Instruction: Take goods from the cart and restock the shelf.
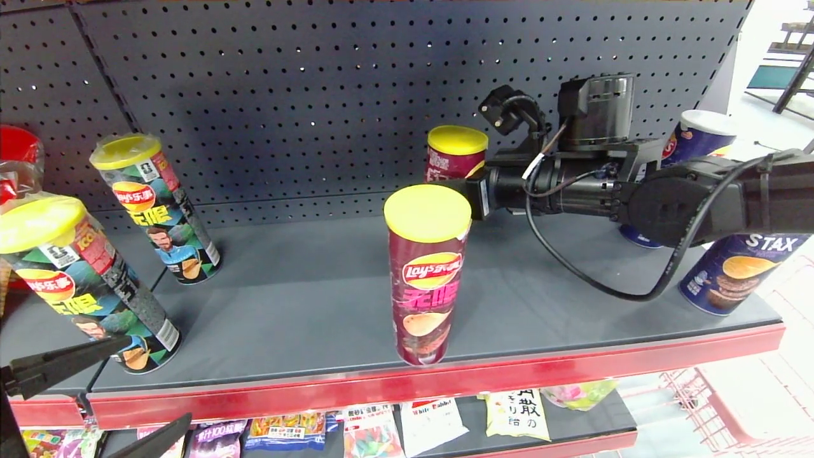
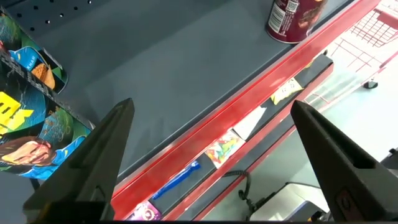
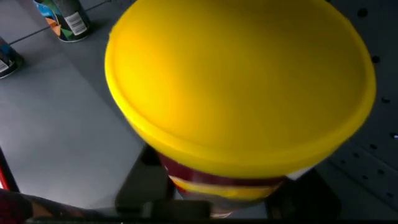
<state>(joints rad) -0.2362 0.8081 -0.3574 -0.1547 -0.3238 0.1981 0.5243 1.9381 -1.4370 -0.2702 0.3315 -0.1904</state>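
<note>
- right gripper [image 1: 463, 186] is seen at the back of the shelf [image 1: 445, 380], with the back can [image 1: 455, 151] set between its fingers. it appears to be opening to let go of that can just under the yellow lid, though the contact is partly hidden by the front can [image 1: 427, 273].
- the back can is kept upright, close to the pegboard wall [image 1: 318, 95] and directly behind the front can. whether its base is already resting on the shelf cannot be told.
- the front can is stood upright near the red front edge and is judged to be stocked.
- green cans [image 1: 156, 210] are lined up on the left side of the shelf and blue cans [image 1: 731, 273] on the right, but much of the shelf is still bare.
- the task is judged to be well along: one maroon can is placed, and a second is at its spot and being let go.
- bare shelf is left between the groups, so further trips to the cart [image 1: 731, 413] may be needed. what remains in the cart cannot be told.
- the right arm [image 1: 668, 197] is stretched in from the right, roughly level, passing in front of the blue cans, so the can is approached from the side.
- the left gripper [image 1: 108, 402] is held low at the front left, level with the shelf edge, with its fingers spread wide and nothing between them.
</note>
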